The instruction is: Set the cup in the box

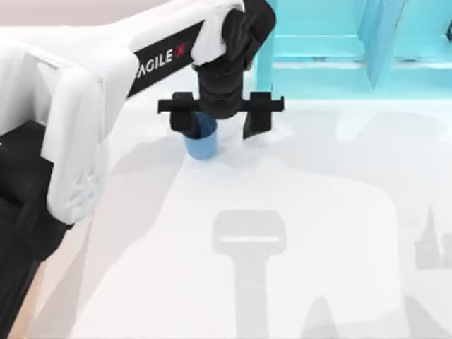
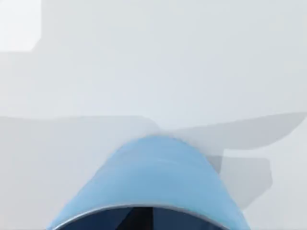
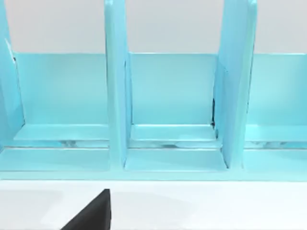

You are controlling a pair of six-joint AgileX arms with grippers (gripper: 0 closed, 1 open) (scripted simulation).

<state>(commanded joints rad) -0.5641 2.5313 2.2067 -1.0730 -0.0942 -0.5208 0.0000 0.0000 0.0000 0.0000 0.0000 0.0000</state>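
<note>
The small blue cup (image 1: 202, 143) stands upright on the white table, near the back and left of centre. My left gripper (image 1: 220, 121) hangs right over it and is open, its black fingers (image 1: 185, 120) spread wide. The cup sits beneath the finger on the top view's left, not midway between the two. Whether that finger touches the rim I cannot tell. In the left wrist view the cup (image 2: 153, 177) is very close, with its rim and dark inside at the picture's edge. The box is at the back right.
The light-blue box with upright dividers stands along the table's back right, close behind the left gripper; its compartments (image 3: 172, 96) face the right wrist view. A black edge (image 3: 91, 215) shows low in that view. White table (image 1: 282, 212) stretches forward.
</note>
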